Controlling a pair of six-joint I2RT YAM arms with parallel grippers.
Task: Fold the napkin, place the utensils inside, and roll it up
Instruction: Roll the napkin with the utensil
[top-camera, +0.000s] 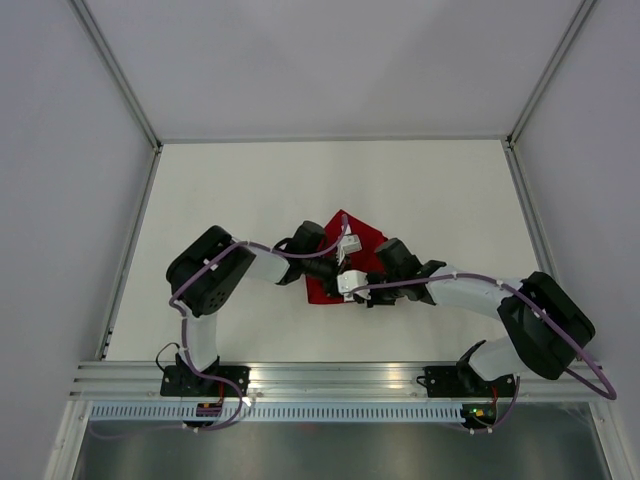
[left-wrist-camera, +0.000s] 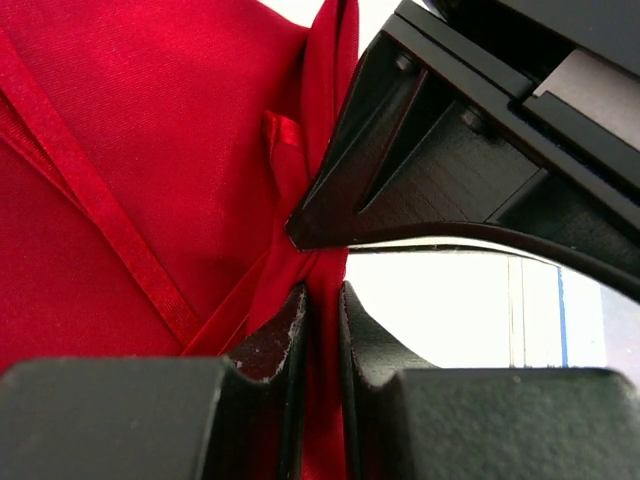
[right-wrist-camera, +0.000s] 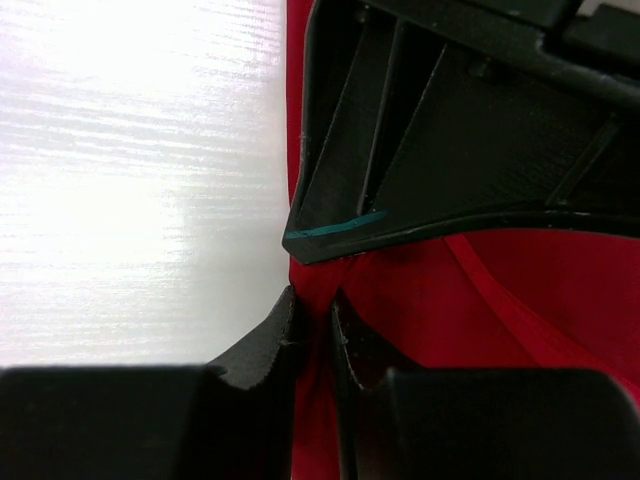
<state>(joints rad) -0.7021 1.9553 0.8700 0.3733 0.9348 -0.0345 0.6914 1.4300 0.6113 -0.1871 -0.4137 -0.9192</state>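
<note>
Shiny red napkin (top-camera: 365, 238), crumpled and creased (one edge gathered into folds), centre of table (top-camera: 230, 200).

The napkin (top-camera: 362, 242) is plain shiny bright red; the table (top-camera: 240, 190) is white.

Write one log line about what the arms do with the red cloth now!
left gripper: shut on napkin | right gripper: shut on napkin | napkin: raised fold pinched by both | utensils: not visible

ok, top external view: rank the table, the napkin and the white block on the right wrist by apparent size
1. table
2. napkin, partly hidden under the arms
3. white block on right wrist, clearly the smallest
</note>
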